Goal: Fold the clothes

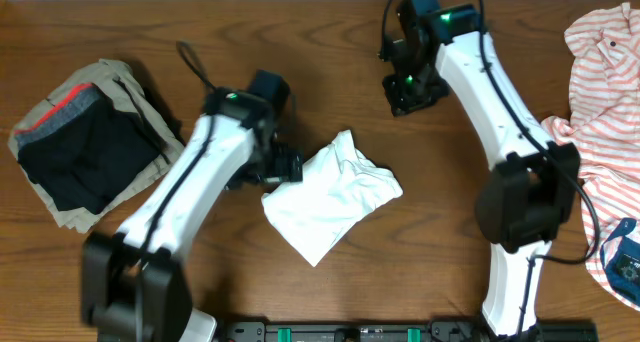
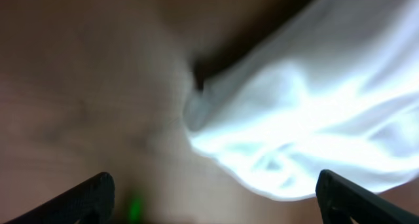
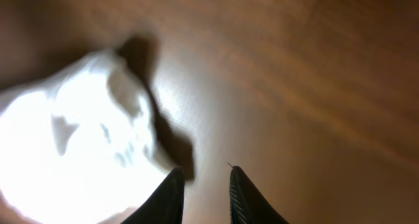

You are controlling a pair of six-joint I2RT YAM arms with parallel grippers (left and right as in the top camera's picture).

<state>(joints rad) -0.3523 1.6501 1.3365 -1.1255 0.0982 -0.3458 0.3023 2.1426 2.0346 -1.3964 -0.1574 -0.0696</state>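
The clothes are one white crumpled garment [image 1: 332, 199] lying mid-table, loosely bunched with a point toward the front. My left gripper [image 1: 288, 168] sits at its left edge, well above the wood. In the left wrist view the left gripper [image 2: 216, 201] stands open, its fingers [image 2: 91, 198] far apart with bare table and part of the cloth between them, and the white cloth [image 2: 314, 106] lies ahead to the right. My right gripper [image 1: 408, 90] hovers farther back, apart from the garment. In the right wrist view the right gripper [image 3: 204, 178] shows a narrow gap holding nothing, with the cloth [image 3: 72, 152] to its left.
A pile of black, red-banded and khaki garments [image 1: 85, 147] lies at the far left. A red-and-white striped shirt [image 1: 605, 112] hangs over the right edge, with a blue item [image 1: 625, 260] below it. Bare wood surrounds the white garment.
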